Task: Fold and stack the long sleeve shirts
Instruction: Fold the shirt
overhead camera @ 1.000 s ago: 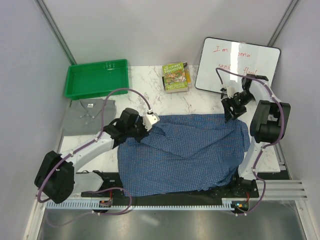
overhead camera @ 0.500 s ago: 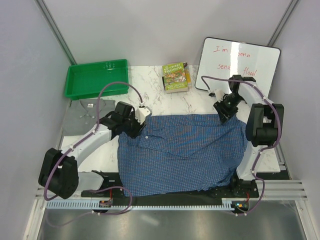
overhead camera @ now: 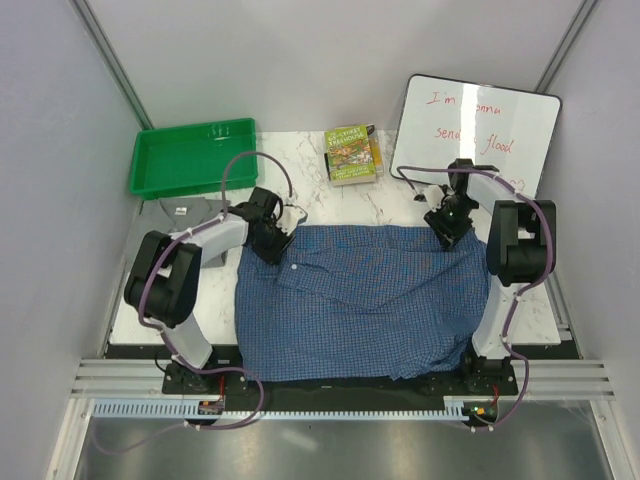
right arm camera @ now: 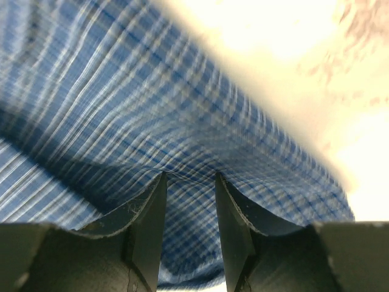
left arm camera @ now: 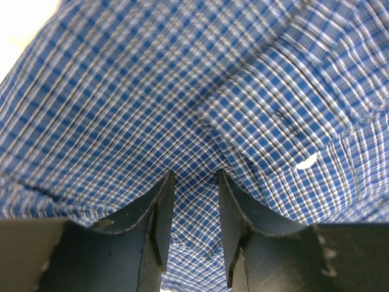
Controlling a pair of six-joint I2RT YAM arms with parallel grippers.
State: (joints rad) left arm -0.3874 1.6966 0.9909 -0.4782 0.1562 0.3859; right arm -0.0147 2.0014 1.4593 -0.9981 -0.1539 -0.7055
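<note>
The blue checked shirt [overhead camera: 360, 300] lies spread over the middle of the marble table, its near hem hanging over the front edge. My left gripper [overhead camera: 275, 245] is part open over its far left corner by the collar; in the left wrist view [left arm camera: 194, 176] checked cloth [left arm camera: 182, 91] fills the gap between the fingers. My right gripper [overhead camera: 447, 232] is part open on the far right corner, and the right wrist view [right arm camera: 189, 176] shows cloth [right arm camera: 121, 109] drawn taut over the fingertips. The grey shirt [overhead camera: 175, 215] lies folded at the left, partly behind my left arm.
A green plastic tray [overhead camera: 192, 155] stands at the back left. A book [overhead camera: 352, 153] lies at the back middle. A whiteboard [overhead camera: 480, 125] with red writing lies at the back right, just behind my right gripper.
Both grippers have moved down to the table at the shirt's far corners, flattening the cloth. The left arm has swung toward the back over the grey shirt.
</note>
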